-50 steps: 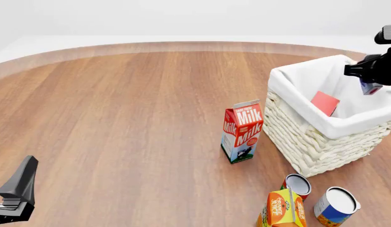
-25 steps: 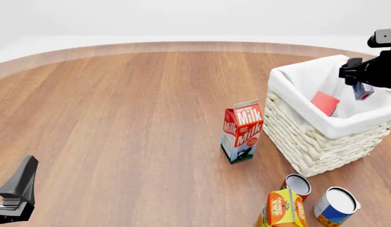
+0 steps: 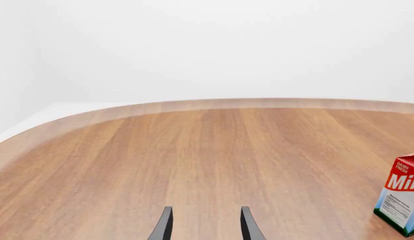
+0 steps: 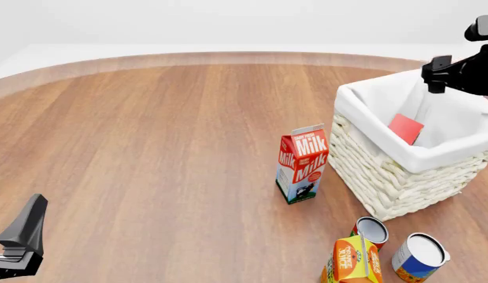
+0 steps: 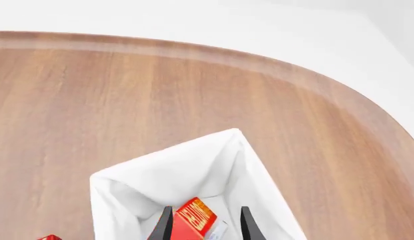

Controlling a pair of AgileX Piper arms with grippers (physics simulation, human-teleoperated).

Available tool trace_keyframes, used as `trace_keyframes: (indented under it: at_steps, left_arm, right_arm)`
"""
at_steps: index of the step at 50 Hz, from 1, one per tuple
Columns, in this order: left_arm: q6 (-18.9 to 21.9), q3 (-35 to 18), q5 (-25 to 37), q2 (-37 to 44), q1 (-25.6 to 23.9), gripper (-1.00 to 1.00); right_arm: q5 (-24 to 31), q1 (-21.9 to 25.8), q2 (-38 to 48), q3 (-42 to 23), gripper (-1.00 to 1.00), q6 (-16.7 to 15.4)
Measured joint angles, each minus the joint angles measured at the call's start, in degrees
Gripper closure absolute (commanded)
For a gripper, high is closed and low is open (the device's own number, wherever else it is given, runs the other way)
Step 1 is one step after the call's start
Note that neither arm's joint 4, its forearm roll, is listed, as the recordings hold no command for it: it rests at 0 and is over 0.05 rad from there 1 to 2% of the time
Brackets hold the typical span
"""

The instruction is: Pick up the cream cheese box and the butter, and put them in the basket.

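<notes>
Red butter (image 4: pixel 405 128) lies inside the basket (image 4: pixel 385 171); both grippers, left (image 3: pixel 204 225) and right (image 5: pixel 204 222), spread, holding nothing

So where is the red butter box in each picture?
Front view: the butter leans on the white lining inside the basket, right of the milk carton.
Right wrist view: the butter shows low in the picture, between the right end effector fingers, inside the basket.
Left wrist view: not in it; only the milk carton at the edge.
Shared landmark: the basket's white lining, in the front and right wrist views.
</notes>
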State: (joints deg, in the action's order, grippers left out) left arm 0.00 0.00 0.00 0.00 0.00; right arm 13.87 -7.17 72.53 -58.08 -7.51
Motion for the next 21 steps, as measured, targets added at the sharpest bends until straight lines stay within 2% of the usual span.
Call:
trace_keyframes:
  at_steps: [16, 21]
  left_arm:
    - [0.0, 0.0, 0.0, 0.0, 0.0, -1.00]
    - [0.0, 0.0, 0.0, 0.0, 0.0, -1.00]
  right_arm:
    - [3.1, 5.5, -6.4, -1.0, -1.00, -0.9]
    - [1.6, 9.4, -10.7, 0.7, -1.00, -3.2]
